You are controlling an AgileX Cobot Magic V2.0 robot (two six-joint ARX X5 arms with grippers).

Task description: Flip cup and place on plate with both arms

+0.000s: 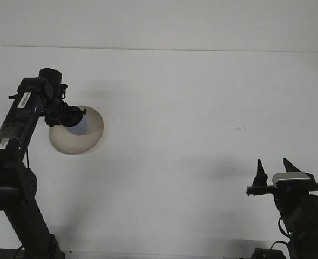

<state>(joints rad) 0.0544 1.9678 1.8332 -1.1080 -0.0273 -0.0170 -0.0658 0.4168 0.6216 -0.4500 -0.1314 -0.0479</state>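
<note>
Hanging pale blue cup (79, 125) over beige plate (91, 136).

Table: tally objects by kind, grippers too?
Cup: 1
Plate: 1
Grippers: 2, left gripper over the plate with the cup, right gripper off to the side
Total: 4

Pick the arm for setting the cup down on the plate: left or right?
Left. The left gripper holds the cup directly over the plate. The right gripper is open and empty at the table's near-right corner, far from both.
</note>
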